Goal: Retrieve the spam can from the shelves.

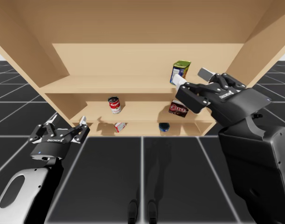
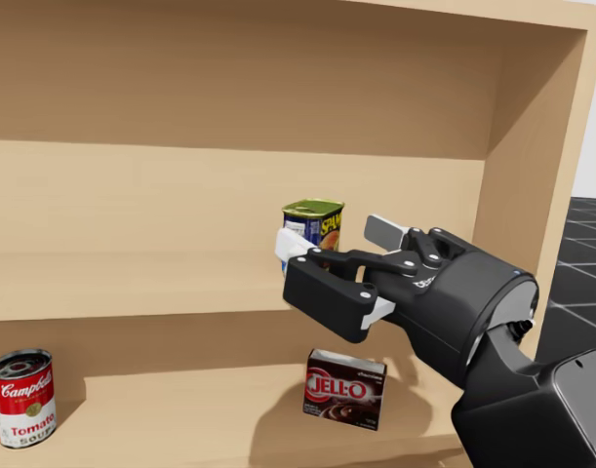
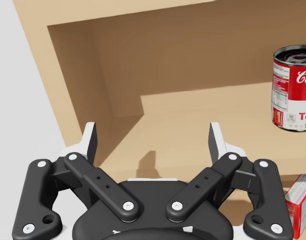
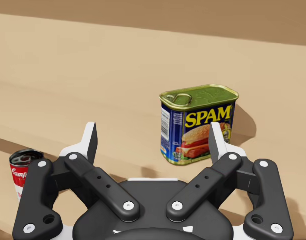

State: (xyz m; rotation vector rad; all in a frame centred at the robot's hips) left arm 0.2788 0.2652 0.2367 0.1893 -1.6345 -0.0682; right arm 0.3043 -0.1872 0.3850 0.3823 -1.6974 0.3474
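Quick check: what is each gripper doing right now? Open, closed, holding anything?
Left gripper: open, holding nothing.
Right gripper: open, holding nothing; the blue rectangular can stands just ahead of it, not gripped.

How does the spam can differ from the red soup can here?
The spam can is a blue rounded box with a green top; the soup can is a red and white cylinder. The spam can stands on the upper shelf, the soup can one shelf lower. My open right gripper faces the spam can, not the soup can. Both stand upright.
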